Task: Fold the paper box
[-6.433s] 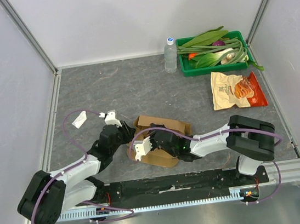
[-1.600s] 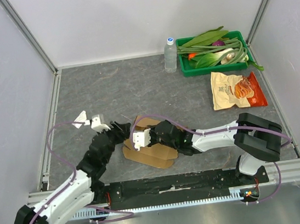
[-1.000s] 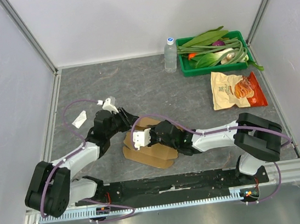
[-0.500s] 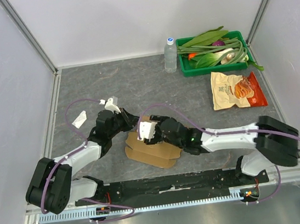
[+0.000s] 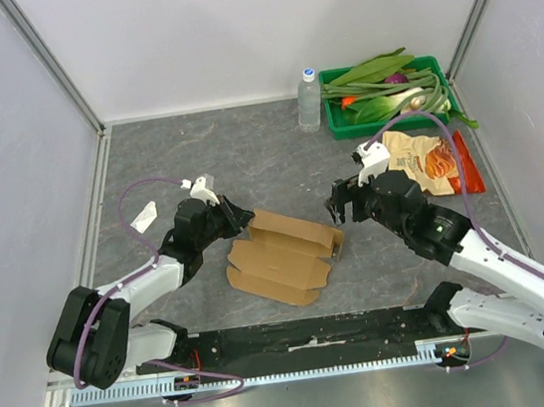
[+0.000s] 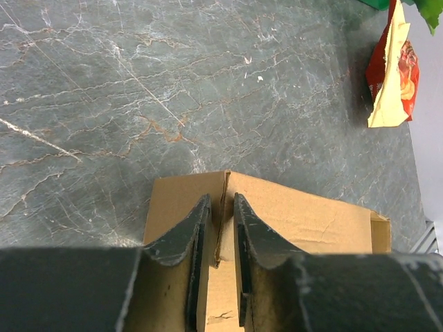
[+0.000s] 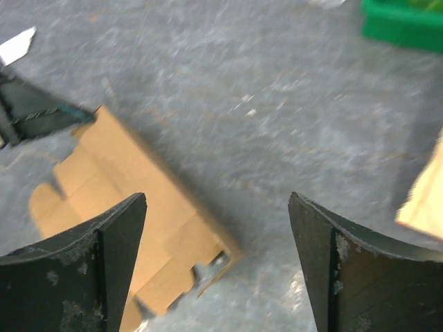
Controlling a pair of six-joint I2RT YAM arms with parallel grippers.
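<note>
Paper box [image 5: 283, 252]: lay partly folded on the grey tabletop [image 5: 246, 157], near its front middle, between the two arms.
Left gripper [image 5: 244, 223]: clamped narrowly on the box's raised left-end edge, cardboard pinched between its jaws.
Right gripper [image 5: 340, 202]: spread wide, held high, well clear of the box's right end, holding nothing; its own view was blurred.
Snack bag [image 5: 425, 161]: lay flat, well to the right of the box.

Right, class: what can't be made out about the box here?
- Left wrist: the near part of the paper box is hidden behind the left gripper.
- Right wrist: blur smears the box's creases; the frame edge cuts off the snack bag.
- Top: the left gripper's bite depth is too small to judge.
</note>
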